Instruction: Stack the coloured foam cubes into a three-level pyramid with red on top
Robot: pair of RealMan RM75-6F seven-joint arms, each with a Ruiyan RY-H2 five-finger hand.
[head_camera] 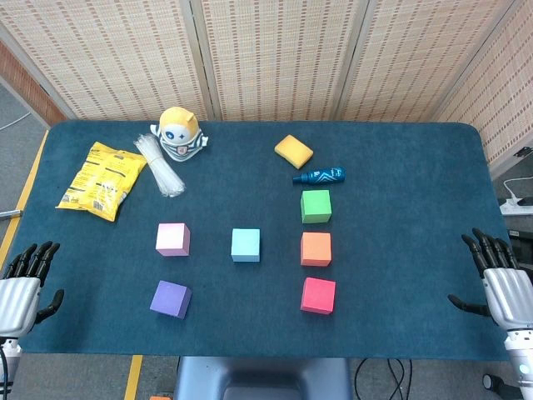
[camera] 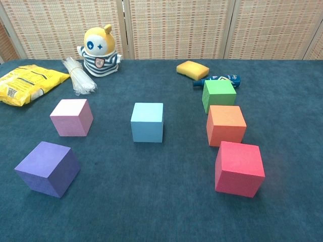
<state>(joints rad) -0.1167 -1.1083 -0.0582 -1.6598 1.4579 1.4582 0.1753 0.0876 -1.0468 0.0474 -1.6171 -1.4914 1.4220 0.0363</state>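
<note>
6 foam cubes lie unstacked on the table. Toward the right edge, in 1 row from rear to front: green cube, orange cube, red cube. Centre: cyan cube. Left: pink cube, purple cube. Left hand and right hand hover over the front corners, fingers spread, empty.

No word or number can be read with certainty in either view. The yellow snack bag has dark printed lines on its face, but they are too small and blurred to make out, and the blue tube carries a white marking that is also not legible. The yellow doll shows a white star-shaped sign on its dark eye patch and a small badge on its striped chest, with nothing readable on it.
</note>
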